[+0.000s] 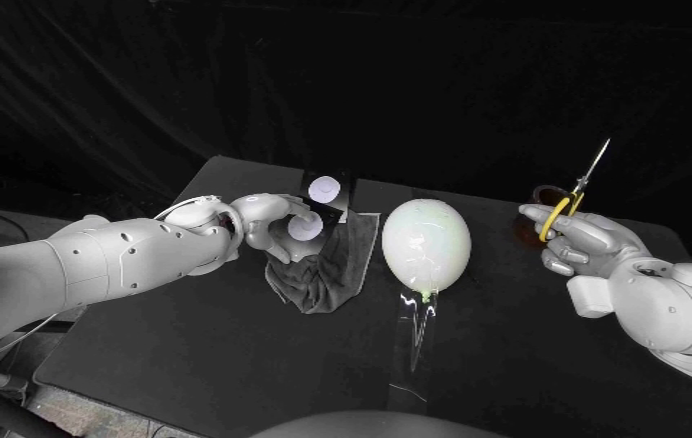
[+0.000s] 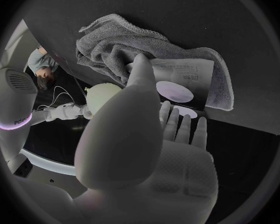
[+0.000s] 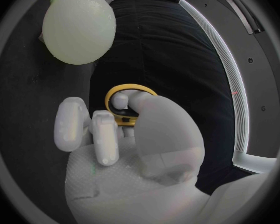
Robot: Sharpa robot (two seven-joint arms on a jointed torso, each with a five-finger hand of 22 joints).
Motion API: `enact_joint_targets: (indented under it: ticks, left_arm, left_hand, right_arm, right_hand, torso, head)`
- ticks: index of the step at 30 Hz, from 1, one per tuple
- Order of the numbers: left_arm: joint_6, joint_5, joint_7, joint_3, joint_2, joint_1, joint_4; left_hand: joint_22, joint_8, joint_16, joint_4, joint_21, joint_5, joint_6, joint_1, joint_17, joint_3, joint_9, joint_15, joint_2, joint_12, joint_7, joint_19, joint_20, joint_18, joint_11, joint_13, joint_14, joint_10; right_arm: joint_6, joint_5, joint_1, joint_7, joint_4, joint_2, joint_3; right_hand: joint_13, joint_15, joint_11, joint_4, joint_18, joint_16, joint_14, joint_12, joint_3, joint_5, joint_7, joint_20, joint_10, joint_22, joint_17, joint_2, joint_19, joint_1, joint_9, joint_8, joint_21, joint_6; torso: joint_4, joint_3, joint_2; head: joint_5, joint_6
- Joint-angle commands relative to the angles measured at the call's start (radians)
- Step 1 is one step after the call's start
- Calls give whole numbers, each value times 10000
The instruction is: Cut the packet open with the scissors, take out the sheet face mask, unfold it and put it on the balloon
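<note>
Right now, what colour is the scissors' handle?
Yellow. The scissors show it best in the right wrist view, held by the right hand.

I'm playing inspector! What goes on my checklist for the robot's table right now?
Surface: black table, bare where it shows.
Job's things: packet lying on a cloth. Balloon lying mid-table. Scissors raised, blades pointing up, well apart from the packet. Face mask: nothing seen.
Clutter: grey cloth, crumpled beside the balloon.
Hands: left hand is open over the packet. Right hand grips the scissors by their yellow handles.
Cables: thin white wire looped at the left wrist.
Surroundings: black curtain behind the table.
</note>
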Motion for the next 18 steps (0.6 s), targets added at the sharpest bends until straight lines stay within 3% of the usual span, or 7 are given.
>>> enact_joint_targets:
  ticks: [1, 9, 14, 17, 18]
  left_arm:
    - [483, -153, -97, 7, 28, -1, 38]
    - [653, -226, -226, 6, 87, -2, -28]
    - [718, -254, -346, 7, 146, -3, -144]
    - [788, -266, -399, 7, 194, -2, -229]
    - [813, -271, -407, 7, 218, -2, -268]
  left_hand:
    - [-5, -39, 5, -9, -15, 37, 19, -74, 5, -87, 13, -107, -61, -8, 92, -58, -21, 124, 100, 7, -31, 29]
    - [-8, 1, -2, -8, -26, 37, 119, -183, -1, -192, 51, -229, -55, 7, 227, -92, -50, 182, 253, 17, -54, 120]
    - [11, 65, 43, -17, 3, 35, 290, -182, 50, -12, 107, -184, 50, 33, 333, -11, -67, 256, 357, 34, 112, 298]
    - [42, 172, 154, -31, 64, 27, 578, -145, 171, 343, 198, -95, 324, 91, 462, 141, -74, 382, 498, 69, 523, 730]
    - [55, 265, 245, -30, 92, 16, 845, -119, 268, 606, 279, -53, 563, 136, 519, 211, -62, 450, 563, 95, 860, 1061]
  right_arm:
    - [50, -156, -4, 33, 20, 4, 7]
    - [32, -169, -7, 20, 26, 4, 7]
    - [35, -171, -8, 21, 29, 5, 7]
    - [42, -172, -11, 22, 26, 11, 7]
    - [46, -172, -14, 23, 24, 15, 7]
  right_hand:
    - [834, -36, -89, 33, 85, 58, 837, 4543, 14, 45, 357, -24, 3864, 270, 1728, 12, 52, -74, 18, 19, 38, 445]
    - [843, -37, -91, 29, 88, 61, 838, 4553, 12, 47, 353, -25, 3869, 260, 1734, 6, 43, -88, 14, 15, 24, 449]
    - [843, -37, -91, 29, 88, 61, 838, 4553, 12, 47, 353, -25, 3869, 260, 1734, 6, 43, -88, 14, 15, 24, 449]
    - [843, -37, -91, 29, 88, 61, 838, 4553, 12, 47, 353, -25, 3869, 260, 1734, 6, 43, -88, 14, 15, 24, 449]
    - [843, -37, -91, 29, 88, 61, 838, 4553, 12, 47, 353, -25, 3869, 260, 1734, 6, 43, -88, 14, 15, 24, 449]
  torso:
    - [10, 1, -3]
    - [4, -4, 2]
    - [2, 0, 0]
    - [0, 0, -1]
    - [-1, 1, -2]
  head:
    - [-16, -9]
    - [-19, -28]
    - [-15, -47]
    - [-12, -64]
    - [-10, -68]
